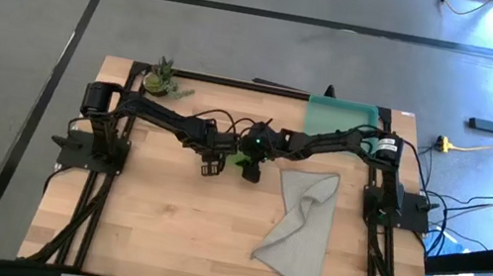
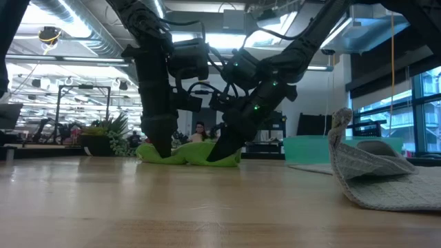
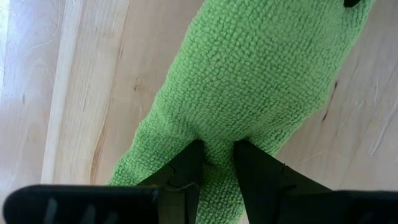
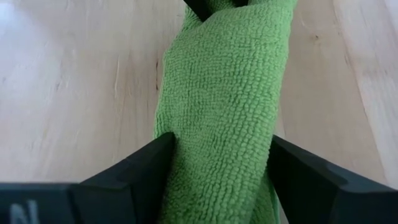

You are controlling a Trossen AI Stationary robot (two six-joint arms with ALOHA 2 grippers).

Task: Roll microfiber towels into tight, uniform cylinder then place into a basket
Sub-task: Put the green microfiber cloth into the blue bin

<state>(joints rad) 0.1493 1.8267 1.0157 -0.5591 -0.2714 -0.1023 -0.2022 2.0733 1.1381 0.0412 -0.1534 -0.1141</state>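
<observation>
The lime green microfiber towel (image 1: 240, 162) lies rolled into a short cylinder on the table's middle, also seen as the green roll (image 2: 189, 155) in the low view. My left gripper (image 1: 212, 164) is shut on its left end and my right gripper (image 1: 250, 167) is still part open around its right end. The light grey towel (image 1: 303, 230) lies rumpled and unrolled on the table's right half, one corner folded up (image 2: 341, 127). The teal basket (image 1: 340, 117) stands at the far right edge. My left gripper pinches a narrow bunch of the green roll's left end (image 3: 216, 152) between its two fingers (image 3: 186, 174), coming steeply from above. The roll rests on the table. My right gripper straddles the roll's right end (image 4: 217, 155) across its whole width, one finger (image 4: 146, 165) on each side, slanting down from the far right. The roll lies along the table under it.
A small potted plant (image 1: 161, 79) stands at the far left corner. Bare wood lies along the near half of the table (image 1: 170, 236) left of the grey towel. Cables and a stand lie on the floor to the right.
</observation>
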